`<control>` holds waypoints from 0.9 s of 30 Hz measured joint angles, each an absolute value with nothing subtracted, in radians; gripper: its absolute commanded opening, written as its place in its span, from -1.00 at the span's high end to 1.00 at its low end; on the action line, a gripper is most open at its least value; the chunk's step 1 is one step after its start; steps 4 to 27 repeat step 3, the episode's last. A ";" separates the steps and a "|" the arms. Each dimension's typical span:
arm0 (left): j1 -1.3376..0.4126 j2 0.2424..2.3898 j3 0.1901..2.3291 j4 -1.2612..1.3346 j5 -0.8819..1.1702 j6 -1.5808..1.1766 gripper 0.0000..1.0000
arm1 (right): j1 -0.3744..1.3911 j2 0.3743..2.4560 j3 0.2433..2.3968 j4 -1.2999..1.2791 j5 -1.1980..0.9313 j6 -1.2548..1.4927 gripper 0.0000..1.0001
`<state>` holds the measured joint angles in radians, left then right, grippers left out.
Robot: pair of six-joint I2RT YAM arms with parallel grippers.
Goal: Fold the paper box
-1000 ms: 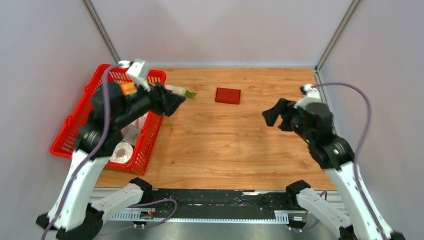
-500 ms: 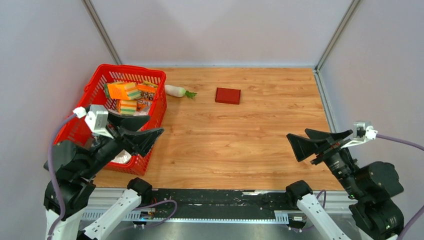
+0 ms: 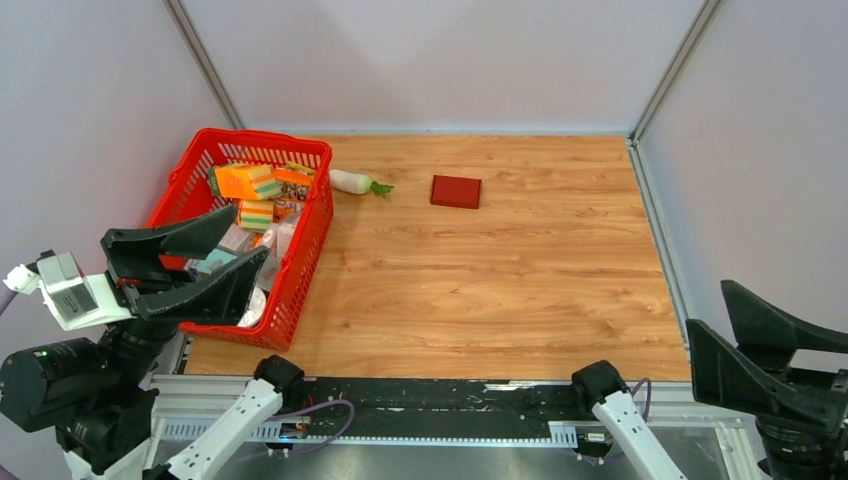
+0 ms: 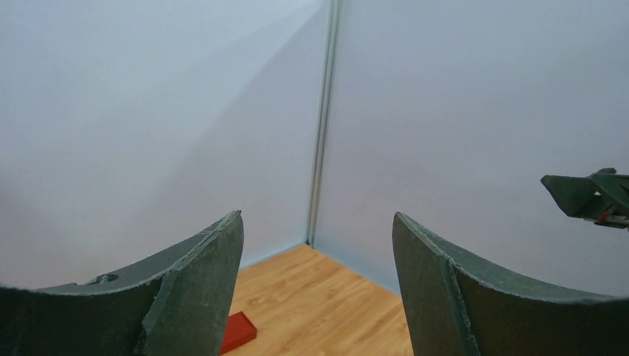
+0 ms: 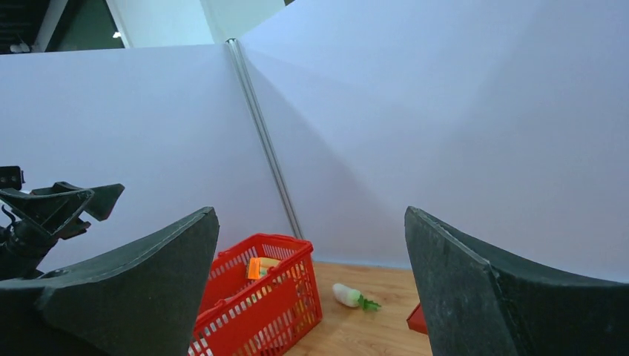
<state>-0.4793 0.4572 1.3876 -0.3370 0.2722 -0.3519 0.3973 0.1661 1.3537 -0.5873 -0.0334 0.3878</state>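
Top external view: the left pincer (image 3: pixel 250 236) is wide open and holds nothing, down by the near edge over the red basket (image 3: pixel 258 137). The right pincer (image 3: pixel 708 305) is wide open and holds nothing too, high at the near right corner. Both are far from the paper box (image 3: pixel 456 191), which lies flat and shut near the back of the wooden table (image 3: pixel 480 280). It looks folded, so I think little is left to do. A white radish (image 3: pixel 352 181) lies beside the basket. Plain pale walls (image 3: pixel 440 60) stand around.
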 measured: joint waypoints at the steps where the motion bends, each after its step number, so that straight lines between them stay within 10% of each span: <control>1: -0.479 0.468 1.395 -0.331 0.263 -0.349 -0.61 | 0.398 0.184 1.383 -0.604 -0.034 0.384 -1.00; 27: -0.479 0.484 1.400 -0.322 0.250 -0.348 -0.61 | 0.398 0.235 1.437 -0.618 -0.041 0.374 -1.00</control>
